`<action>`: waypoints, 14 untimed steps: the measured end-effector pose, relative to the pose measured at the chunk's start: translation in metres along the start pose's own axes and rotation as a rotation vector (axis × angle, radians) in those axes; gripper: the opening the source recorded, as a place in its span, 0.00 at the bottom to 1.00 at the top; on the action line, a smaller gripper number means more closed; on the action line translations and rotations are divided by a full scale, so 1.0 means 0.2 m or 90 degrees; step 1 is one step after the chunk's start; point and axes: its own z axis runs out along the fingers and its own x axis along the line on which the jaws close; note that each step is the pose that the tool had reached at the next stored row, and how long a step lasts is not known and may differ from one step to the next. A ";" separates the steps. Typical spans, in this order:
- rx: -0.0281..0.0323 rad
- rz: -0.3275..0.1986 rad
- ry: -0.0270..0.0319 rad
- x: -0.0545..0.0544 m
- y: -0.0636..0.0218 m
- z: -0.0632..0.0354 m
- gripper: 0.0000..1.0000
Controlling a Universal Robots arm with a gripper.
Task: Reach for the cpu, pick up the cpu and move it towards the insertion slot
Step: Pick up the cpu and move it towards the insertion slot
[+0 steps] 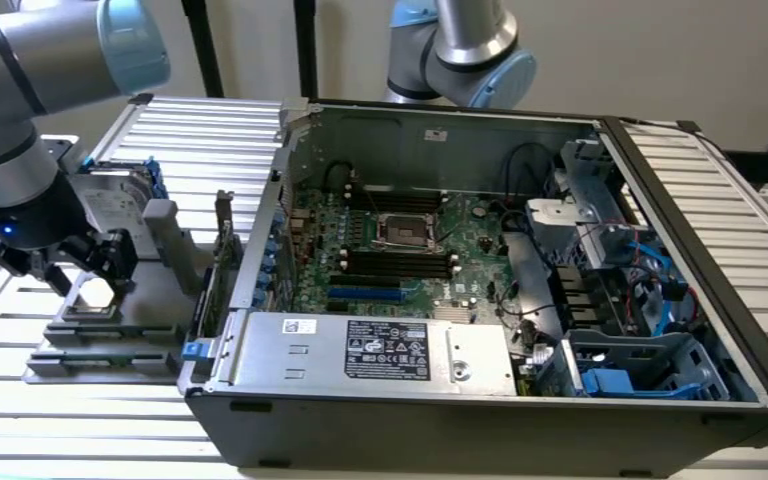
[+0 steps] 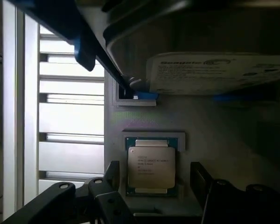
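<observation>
Your gripper (image 1: 87,272) hangs released, its fingers (image 2: 113,173) either side of the cpu (image 2: 151,166); beside the cpu, the Seagate hard drive (image 2: 214,70) is shadowed and cut off.

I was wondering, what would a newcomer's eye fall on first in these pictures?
The open computer case sits in the middle of the exterior view, its green motherboard showing the shiny insertion slot. At the exterior view's left, the gripper hangs open over a grey tray, its jaws either side of the cpu without touching it.
</observation>
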 end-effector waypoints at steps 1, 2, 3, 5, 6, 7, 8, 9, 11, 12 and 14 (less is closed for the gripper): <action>0.0012 0.000 0.0001 0.00 0.002 0.003 0.71; 0.0025 0.000 0.0002 0.00 0.004 0.005 0.71; 0.0040 0.000 0.0004 0.00 0.005 0.007 0.71; 0.0068 0.001 0.0006 0.00 0.009 0.012 0.71; 0.0078 0.001 0.0007 0.00 0.010 0.015 0.71; 0.0087 0.001 0.0007 0.01 0.011 0.017 0.71; 0.0092 0.001 0.0009 0.01 0.012 0.019 0.71; 0.0094 0.001 0.0010 0.01 0.013 0.021 0.71; 0.0096 0.002 0.0010 0.01 0.014 0.025 0.71; 0.0098 0.002 0.0011 0.01 0.015 0.027 0.71; 0.0100 0.003 0.0014 0.01 0.016 0.029 0.71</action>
